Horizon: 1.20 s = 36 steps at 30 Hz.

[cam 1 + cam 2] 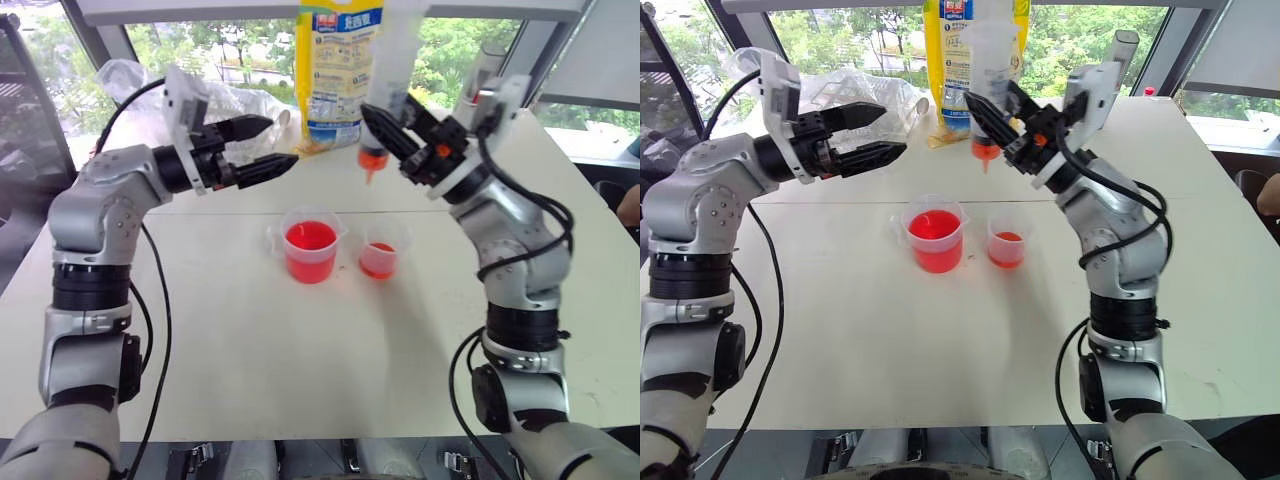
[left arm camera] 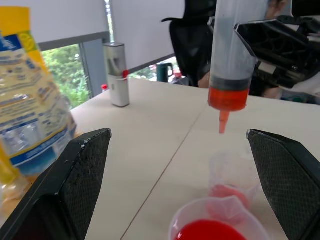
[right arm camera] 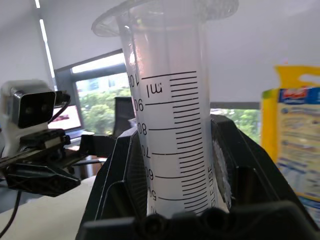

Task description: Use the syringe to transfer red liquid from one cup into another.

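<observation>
Red liquid (image 1: 310, 238) half fills the handled beaker (image 1: 308, 245), our landmark at the middle of the white surface (image 1: 300, 350). Up and to its left, our left tool (image 1: 262, 147) hangs released, its two black fingers spread wide and holding nothing. Just right of the beaker, close but apart, stands the smaller cup (image 1: 380, 247) with a shallow red layer. Above that cup, up and right of the beaker, our right tool (image 1: 390, 128) is clenched on the syringe (image 1: 385, 95), upright with its red-stained tip (image 1: 371, 165) pointing down and well clear of both rims. We judge that we are between draw and discharge, carrying the syringe. Next, we should centre the tip over the chosen cup, lower it inside the rim, and bring the free tool to the plunger.
</observation>
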Tool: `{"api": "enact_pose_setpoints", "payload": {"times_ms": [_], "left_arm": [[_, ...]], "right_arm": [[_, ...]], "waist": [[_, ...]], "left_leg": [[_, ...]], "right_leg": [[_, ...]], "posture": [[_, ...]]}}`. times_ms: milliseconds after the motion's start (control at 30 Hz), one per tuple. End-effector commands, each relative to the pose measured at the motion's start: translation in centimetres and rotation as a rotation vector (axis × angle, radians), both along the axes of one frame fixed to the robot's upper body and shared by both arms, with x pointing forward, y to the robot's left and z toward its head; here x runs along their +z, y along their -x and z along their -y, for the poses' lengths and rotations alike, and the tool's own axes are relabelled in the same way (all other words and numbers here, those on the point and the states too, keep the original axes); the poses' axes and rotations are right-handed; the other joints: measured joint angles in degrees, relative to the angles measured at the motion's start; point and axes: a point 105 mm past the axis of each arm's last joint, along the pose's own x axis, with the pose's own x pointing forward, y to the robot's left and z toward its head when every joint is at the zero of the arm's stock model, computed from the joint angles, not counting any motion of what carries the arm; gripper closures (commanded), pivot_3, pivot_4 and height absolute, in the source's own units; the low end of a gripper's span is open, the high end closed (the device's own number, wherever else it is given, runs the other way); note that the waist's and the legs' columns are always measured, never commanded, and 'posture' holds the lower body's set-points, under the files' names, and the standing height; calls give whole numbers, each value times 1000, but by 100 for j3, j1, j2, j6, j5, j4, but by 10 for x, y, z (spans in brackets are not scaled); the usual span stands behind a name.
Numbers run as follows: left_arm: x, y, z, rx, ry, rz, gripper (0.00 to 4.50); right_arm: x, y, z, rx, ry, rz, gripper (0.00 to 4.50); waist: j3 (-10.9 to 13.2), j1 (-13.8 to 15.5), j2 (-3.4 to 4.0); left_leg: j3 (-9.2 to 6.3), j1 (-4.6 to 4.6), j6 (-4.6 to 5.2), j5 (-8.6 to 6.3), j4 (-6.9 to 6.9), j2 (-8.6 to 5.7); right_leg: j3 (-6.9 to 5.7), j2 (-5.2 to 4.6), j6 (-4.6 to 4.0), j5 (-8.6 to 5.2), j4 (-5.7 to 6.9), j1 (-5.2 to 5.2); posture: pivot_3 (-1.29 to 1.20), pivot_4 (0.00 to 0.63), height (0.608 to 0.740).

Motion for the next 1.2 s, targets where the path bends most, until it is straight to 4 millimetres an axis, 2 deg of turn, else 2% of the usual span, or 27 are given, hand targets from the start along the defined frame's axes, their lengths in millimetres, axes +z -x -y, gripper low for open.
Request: {"api": "enact_pose_setpoints", "payload": {"times_ms": [33,233,433,733,1200], "left_arm": [[20,2,8,-37,1,84,30],[34,2,31,-134,19,115,30],[48,3,56,-211,20,162,30],[68,5,78,-301,57,190,30],[60,-4,105,-373,84,118,30]], "right_arm": [[-1,11,6,-23,-5,14,3106],[-34,12,9,-79,40,-30,3106],[-48,13,6,-98,47,-46,3106],[-57,14,1,-104,65,-51,3106],[-57,14,3,-118,71,-45,3106]], "waist": [[0,-11,1],[1,1,5],[1,6,4],[1,2,4],[2,2,3]], "left_leg": [[0,3,0,0,-1,-1],[2,3,0,0,1,0],[1,-1,0,0,2,-3],[2,0,0,0,1,-3],[1,-2,0,0,1,-4]], "right_leg": [[3,4,0,0,0,-1],[3,19,0,0,1,-1],[0,19,1,-1,-1,-1],[-2,26,1,-1,-2,-2],[-2,28,1,-1,-3,-2]], "posture": [[0,150,740],[0,150,740],[0,150,740],[0,150,740],[0,150,740]]}}
